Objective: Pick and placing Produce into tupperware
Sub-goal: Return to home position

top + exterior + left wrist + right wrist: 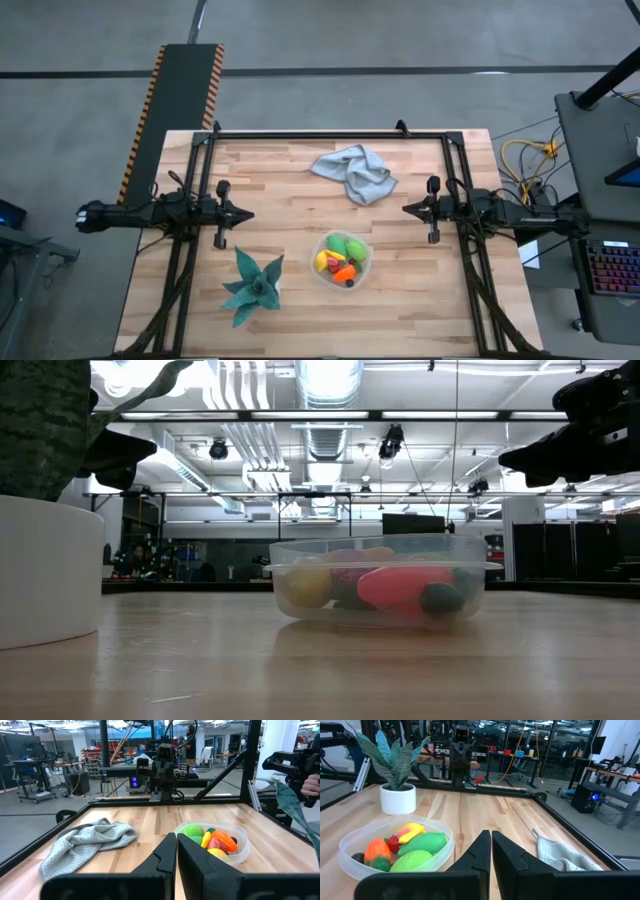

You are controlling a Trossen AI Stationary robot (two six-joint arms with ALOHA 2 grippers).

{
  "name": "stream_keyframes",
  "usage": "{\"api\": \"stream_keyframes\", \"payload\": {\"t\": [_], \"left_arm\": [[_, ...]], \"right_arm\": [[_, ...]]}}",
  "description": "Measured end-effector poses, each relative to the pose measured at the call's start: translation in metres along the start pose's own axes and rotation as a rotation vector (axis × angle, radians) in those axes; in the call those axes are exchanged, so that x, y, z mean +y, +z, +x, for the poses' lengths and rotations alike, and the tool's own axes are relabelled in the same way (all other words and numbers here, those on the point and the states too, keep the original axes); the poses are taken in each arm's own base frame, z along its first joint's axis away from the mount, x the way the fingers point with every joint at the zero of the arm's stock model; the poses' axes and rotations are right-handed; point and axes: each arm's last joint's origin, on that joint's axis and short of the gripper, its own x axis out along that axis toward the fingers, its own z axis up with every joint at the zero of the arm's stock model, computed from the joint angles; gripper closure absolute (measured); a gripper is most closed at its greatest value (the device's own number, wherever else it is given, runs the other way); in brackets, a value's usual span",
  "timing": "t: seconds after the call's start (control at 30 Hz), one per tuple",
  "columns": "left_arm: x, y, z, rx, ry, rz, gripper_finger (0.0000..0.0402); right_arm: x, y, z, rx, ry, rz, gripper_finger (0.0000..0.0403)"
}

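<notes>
The clear round tupperware [342,260] stands on the table's near middle, its base on the wood, and holds the produce [340,258]: green, yellow, orange, red and dark pieces. It also shows in the low view [378,588], the left wrist view [216,842] and the right wrist view [395,851]. My left gripper [248,213] hovers shut over the table's left side. My right gripper [406,208] hovers shut over the right side. Both stay above and apart from the tupperware. The shut fingers show in the left wrist view [177,847] and the right wrist view [491,844].
A crumpled grey-blue cloth [355,171] lies toward the far edge. A teal spiky plant in a white pot [252,284] stands near the near-left, beside the tupperware. A black frame [330,134] runs round the table's far and side edges. A person's hand [312,784] shows beyond the table.
</notes>
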Motion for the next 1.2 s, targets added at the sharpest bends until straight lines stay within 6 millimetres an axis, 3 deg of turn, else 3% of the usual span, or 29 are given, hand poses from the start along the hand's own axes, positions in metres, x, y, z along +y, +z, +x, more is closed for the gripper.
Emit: {"api": "stream_keyframes", "payload": {"t": [0.33,0.7,1.2], "left_arm": [[0.0001,0.0002,-0.0001,-0.003,0.002,0.000,0.0402],[0.0001,0.0003,-0.0001,-0.005,0.002,0.000,0.0402],[0.0001,0.0002,-0.0001,-0.005,0.002,0.000,0.0402]], "right_arm": [[0.0000,-0.0001,0.0000,0.002,0.000,0.005,0.0394],[0.0002,-0.0007,0.0001,0.008,0.002,0.240,0.0394],[0.0002,-0.0007,0.0001,0.008,0.002,0.242,0.0394]]}}
